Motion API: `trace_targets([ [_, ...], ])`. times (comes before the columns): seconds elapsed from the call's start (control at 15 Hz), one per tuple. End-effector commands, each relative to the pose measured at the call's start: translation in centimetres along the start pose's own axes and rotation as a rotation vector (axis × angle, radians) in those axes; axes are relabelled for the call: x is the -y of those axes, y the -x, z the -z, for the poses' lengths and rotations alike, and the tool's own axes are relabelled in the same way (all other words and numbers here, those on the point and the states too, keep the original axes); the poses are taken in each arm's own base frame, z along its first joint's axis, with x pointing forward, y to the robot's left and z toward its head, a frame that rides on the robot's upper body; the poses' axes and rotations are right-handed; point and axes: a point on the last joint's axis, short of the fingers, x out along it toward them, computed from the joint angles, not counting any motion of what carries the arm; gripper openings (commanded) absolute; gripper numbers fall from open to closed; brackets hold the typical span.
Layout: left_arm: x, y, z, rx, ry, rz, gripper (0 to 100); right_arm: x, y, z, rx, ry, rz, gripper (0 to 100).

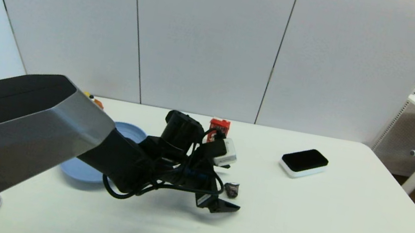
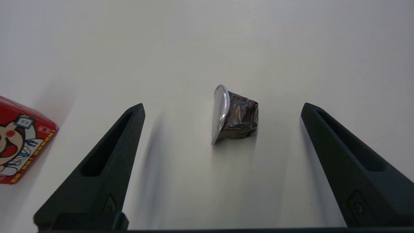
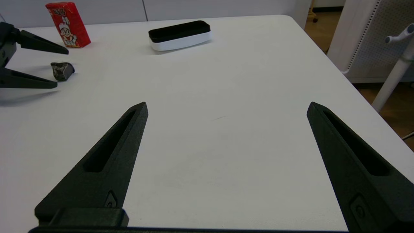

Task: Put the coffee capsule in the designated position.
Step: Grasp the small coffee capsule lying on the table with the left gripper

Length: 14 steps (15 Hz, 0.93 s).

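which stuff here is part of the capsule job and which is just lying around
Part of the job:
coffee capsule, on its side on the table
left gripper, jaws open either side of it

Just lying about:
red carton
black-topped white block
blue plate
right gripper, idle, open

My left gripper [image 2: 223, 108] jaws are standing wide, bare bench [image 2: 194, 48] either side of the coffee capsule [image 2: 234, 116]. Red carton [image 2: 19, 142] is sitting just outside one finger. Blue plate [image 1: 86, 172] is lying under my arm, black-topped block [image 1: 304, 162] well apart.
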Motion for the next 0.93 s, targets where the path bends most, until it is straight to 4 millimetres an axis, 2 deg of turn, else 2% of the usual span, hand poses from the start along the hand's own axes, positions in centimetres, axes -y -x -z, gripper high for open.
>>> trace_targets([
  [0.07, 0.06, -0.53, 0.7, -0.01, 0.005, 0.011, 100, 0.0, -0.01, -0.01, -0.001, 0.0, 0.0, 100],
  [0.6, 0.21, -0.99, 1.07, -0.018, 0.008, 0.019, 100, 0.0, -0.01, -0.01, -0.001, 0.0, 0.0, 100],
  [0.67, 0.16, -0.99, 1.15, -0.018, 0.01, 0.02, 0, 0.0, -0.01, -0.01, -0.001, 0.0, 0.0, 100],
  [0.93, 0.2, -1.03, 1.1, -0.021, 0.011, 0.022, 0, 0.0, -0.01, -0.01, -0.001, 0.0, 0.0, 100],
])
